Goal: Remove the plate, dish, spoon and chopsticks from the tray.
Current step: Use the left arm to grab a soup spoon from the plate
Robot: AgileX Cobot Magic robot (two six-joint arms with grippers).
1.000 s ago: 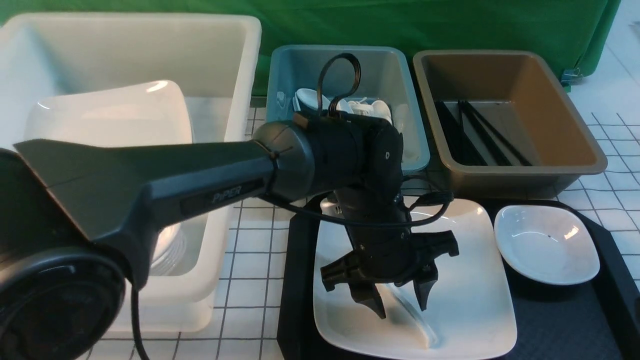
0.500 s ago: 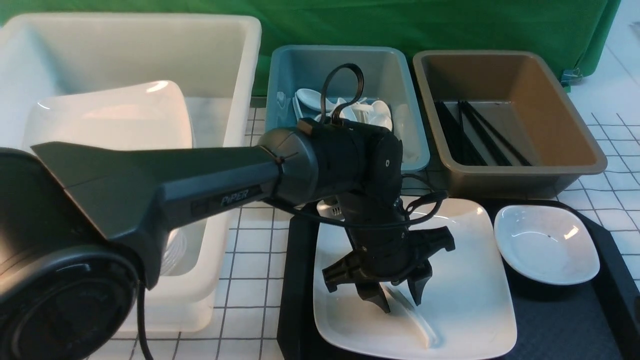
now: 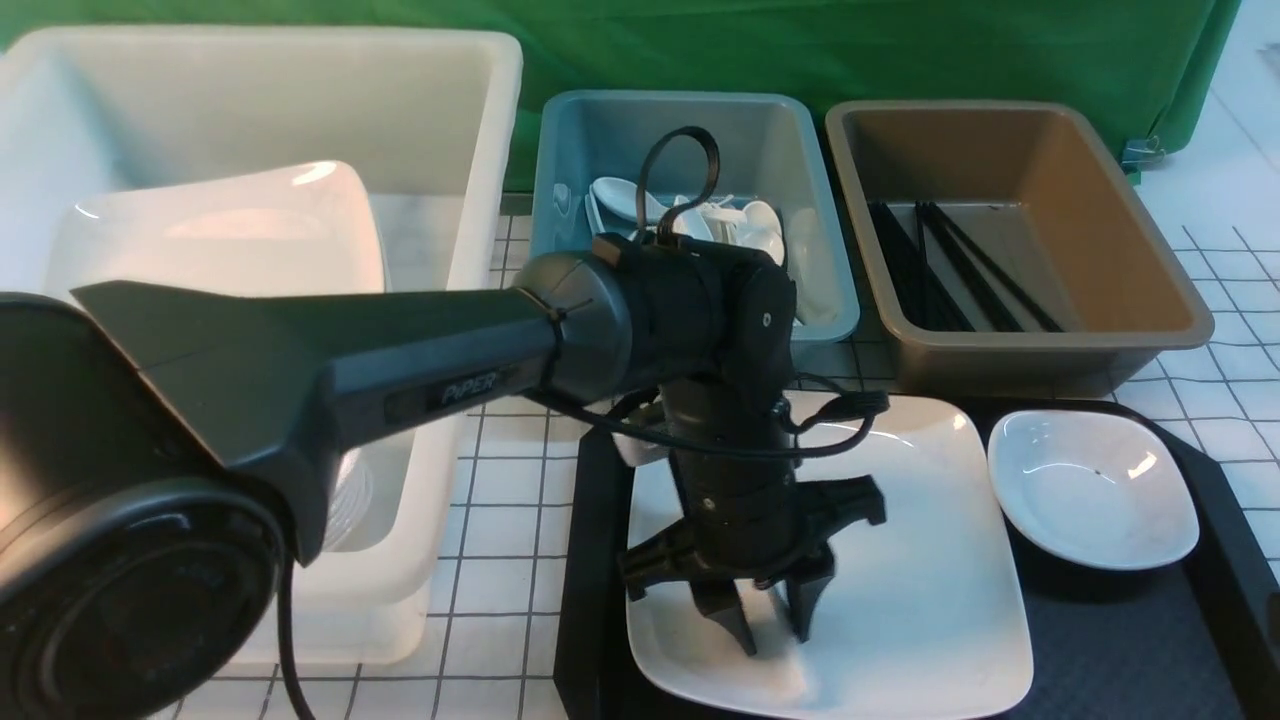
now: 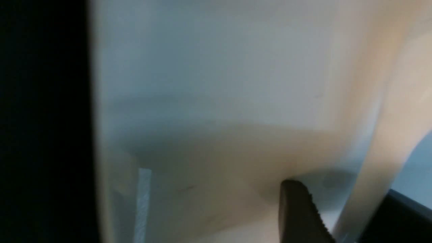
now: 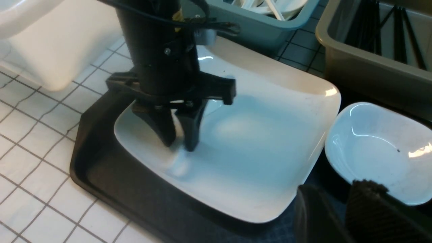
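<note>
Things on the tray (image 3: 590,560) were the plate (image 3: 900,560), the dish (image 3: 1090,490) and the spoon (image 5: 179,165). The tray sat on the table (image 3: 500,500). The plate lay in the left part of the tray. The dish lay just beside it on the right, and I could not tell if the two touched. The spoon lay on the plate, near its front left corner, and it looked like a white blur.

Your left arm reached in from the left, and your left end effector (image 3: 773,635) pointed down at the plate. Its two fingers (image 5: 162,131) were part open around the spoon, one on each side. In the left wrist view you could see the white plate up close, the spoon and two dark fingertips (image 4: 300,209).

Your right end effector (image 5: 337,190) showed only in its own wrist view, on the near side of the dish. Its fingers were a little apart and held nothing.

Behind the tray stood three boxes. The white tub (image 3: 470,150) on the left held white plates (image 3: 220,230). The blue bin (image 3: 560,200) in the middle held white spoons (image 3: 690,210). The brown bin (image 3: 1150,250) on the right held black chopsticks (image 3: 960,270). A green cloth (image 3: 900,50) hung at the back.
</note>
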